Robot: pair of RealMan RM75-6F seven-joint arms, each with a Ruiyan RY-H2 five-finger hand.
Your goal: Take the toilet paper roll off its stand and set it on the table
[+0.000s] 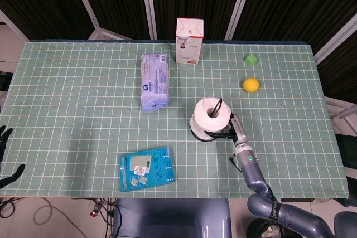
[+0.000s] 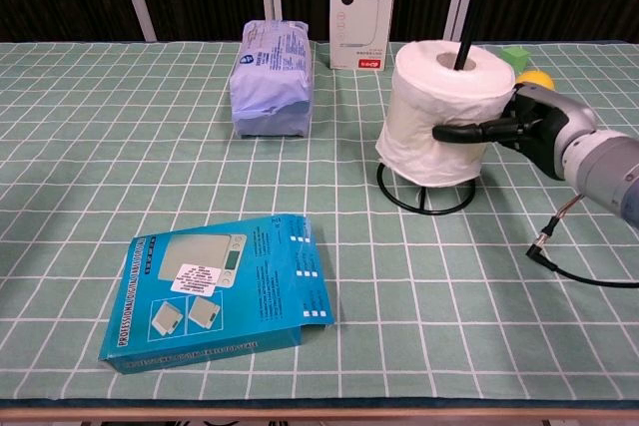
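Note:
The white toilet paper roll (image 1: 210, 115) (image 2: 439, 112) is raised partway up its black wire stand, whose ring base (image 2: 429, 197) now shows on the cloth below it. The stand's upright rod (image 2: 471, 7) still passes through the roll's core. My right hand (image 1: 230, 130) (image 2: 527, 127) grips the roll from its right side, dark fingers (image 2: 469, 131) wrapped across the front. My left hand (image 1: 6, 157) hangs apart-fingered off the table's left edge, holding nothing, seen only in the head view.
A blue scale box (image 2: 222, 291) lies at the front left. A blue tissue pack (image 2: 271, 77) and a red-white carton (image 2: 363, 9) stand behind. A yellow ball (image 1: 251, 85) and green cube (image 1: 251, 59) sit right of the stand. A black cable (image 2: 589, 281) trails from my right arm.

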